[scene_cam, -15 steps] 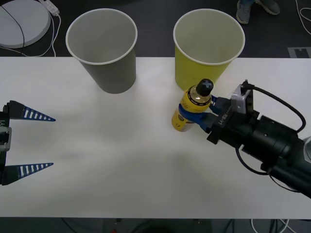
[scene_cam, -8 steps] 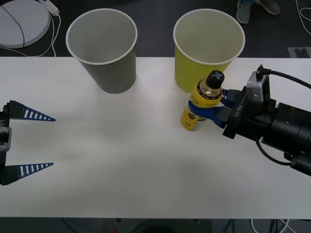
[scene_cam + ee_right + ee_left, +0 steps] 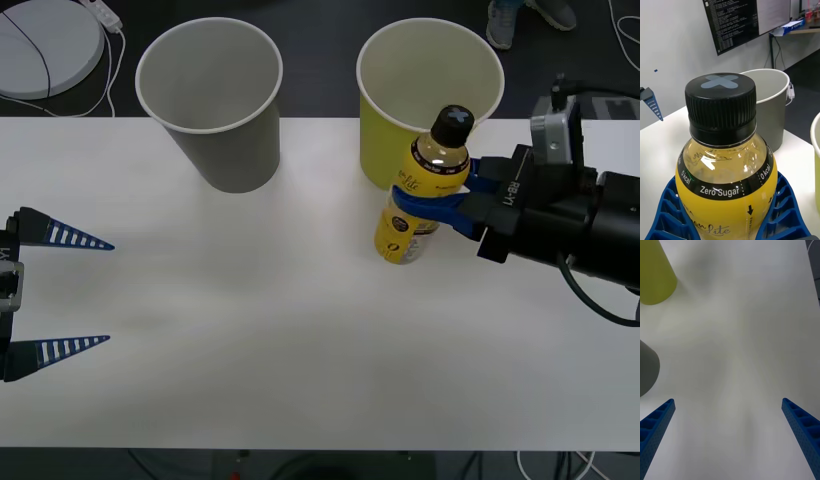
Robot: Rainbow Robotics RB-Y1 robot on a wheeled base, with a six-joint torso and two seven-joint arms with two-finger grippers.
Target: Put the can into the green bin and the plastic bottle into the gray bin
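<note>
Right gripper [image 3: 432, 205] clamping plastic bottle [image 3: 422, 190] beside green bin [image 3: 425, 100], left gripper [image 3: 62, 291] wide at table [image 3: 250, 320] edge.

Black cabled arm [image 3: 570, 220], blue ribbed claw [image 3: 440, 205] fingers

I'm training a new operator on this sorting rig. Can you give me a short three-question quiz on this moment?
1. True or false: the right gripper is shut on the plastic bottle.
2. Which bin stands right behind the bottle? A) the gray bin B) the green bin C) neither
3. Fill in: the left gripper, at the table's left edge, is ____.

Key
1. True: its blue fingers clasp the bottle's body below the black cap.
2. B: the green bin; the gray bin stands apart, to the left.
3. Open, holding nothing.
</note>
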